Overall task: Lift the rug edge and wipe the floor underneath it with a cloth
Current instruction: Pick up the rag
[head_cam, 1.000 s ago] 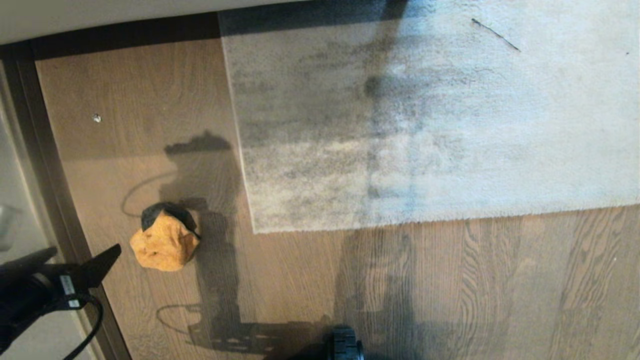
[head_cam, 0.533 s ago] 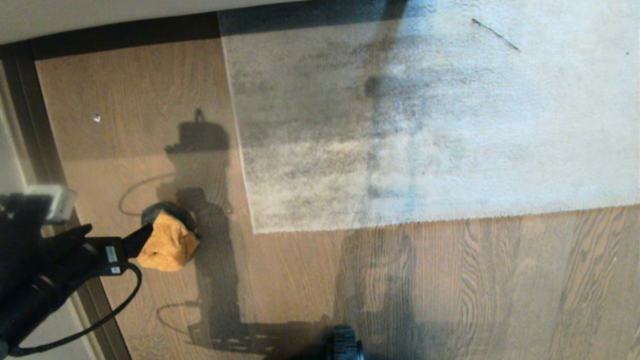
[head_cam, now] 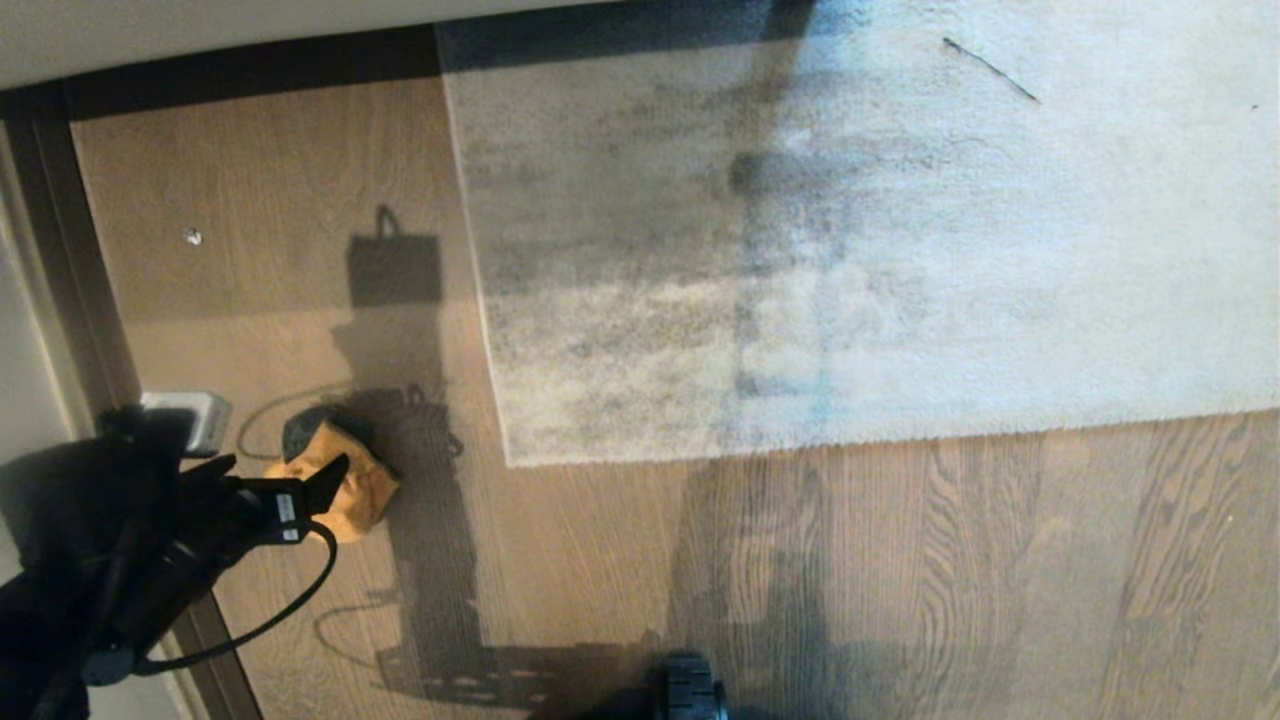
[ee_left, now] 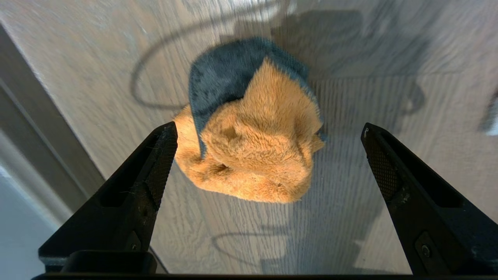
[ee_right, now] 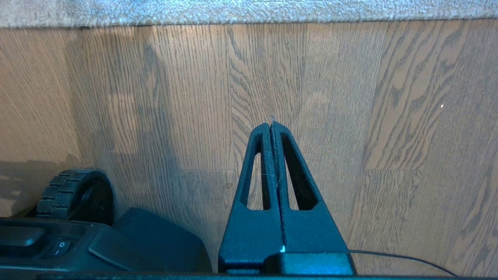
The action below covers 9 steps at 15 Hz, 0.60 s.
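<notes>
The upper right of the head view is getting eaten up by the rug, with the rug edge (head_cam: 850,432) lying flat on the floor (head_cam: 600,560) from about 9 o'clock round to 3 o'clock of frame centre, so nothing is being lifted yet. Makes sense, the wiping tool needs picking up first. Over at roughly 8 o'clock the cloth (head_cam: 350,470) is sitting bunched in a lump on bare planks, well apart from the rug's corner, tan face up with a grey flap on top. The left gripper (head_cam: 300,490) is hanging right over it, jaws spread wide either side of the lump (ee_left: 253,155) and not touching it, I'd guess lining up for a pinch. The right gripper (ee_right: 271,128) is parked low by the base, fingers pressed together, holding nothing, probably waiting for rug duty.
</notes>
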{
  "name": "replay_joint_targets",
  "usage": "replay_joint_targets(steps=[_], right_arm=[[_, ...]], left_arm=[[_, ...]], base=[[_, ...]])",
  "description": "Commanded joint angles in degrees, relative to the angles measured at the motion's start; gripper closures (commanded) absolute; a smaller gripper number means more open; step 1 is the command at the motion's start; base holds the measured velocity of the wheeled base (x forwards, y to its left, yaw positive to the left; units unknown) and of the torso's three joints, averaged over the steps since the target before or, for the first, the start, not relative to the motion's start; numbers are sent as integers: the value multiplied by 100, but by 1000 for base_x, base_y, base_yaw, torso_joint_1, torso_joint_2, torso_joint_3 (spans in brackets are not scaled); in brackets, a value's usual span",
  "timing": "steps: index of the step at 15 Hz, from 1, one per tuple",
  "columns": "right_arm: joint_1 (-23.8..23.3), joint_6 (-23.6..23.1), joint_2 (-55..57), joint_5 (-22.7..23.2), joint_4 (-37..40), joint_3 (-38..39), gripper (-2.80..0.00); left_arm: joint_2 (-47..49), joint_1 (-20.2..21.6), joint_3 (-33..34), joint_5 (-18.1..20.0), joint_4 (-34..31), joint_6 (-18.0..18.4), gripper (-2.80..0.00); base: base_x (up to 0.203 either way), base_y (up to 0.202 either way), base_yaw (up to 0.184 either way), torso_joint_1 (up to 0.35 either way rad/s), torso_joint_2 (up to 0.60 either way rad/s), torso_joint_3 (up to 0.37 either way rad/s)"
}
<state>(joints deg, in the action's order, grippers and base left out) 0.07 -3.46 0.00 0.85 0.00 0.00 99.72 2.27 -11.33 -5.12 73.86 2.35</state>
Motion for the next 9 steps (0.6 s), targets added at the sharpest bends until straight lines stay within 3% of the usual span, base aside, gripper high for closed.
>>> replay_joint_targets(steps=[1, 5, 9], right_arm=[[1, -5, 0, 3, 0, 0, 0], [1, -5, 0, 3, 0, 0, 0], [1, -5, 0, 3, 0, 0, 0]], left_arm=[[649, 17, 129, -12, 487, 1, -280], [1292, 28, 302, -37, 1535, 2, -280], [1377, 28, 319, -42, 1554, 11, -280]], base=[[0, 0, 0, 0, 0, 0], [0, 0, 0, 0, 0, 0], [0, 0, 0, 0, 0, 0]])
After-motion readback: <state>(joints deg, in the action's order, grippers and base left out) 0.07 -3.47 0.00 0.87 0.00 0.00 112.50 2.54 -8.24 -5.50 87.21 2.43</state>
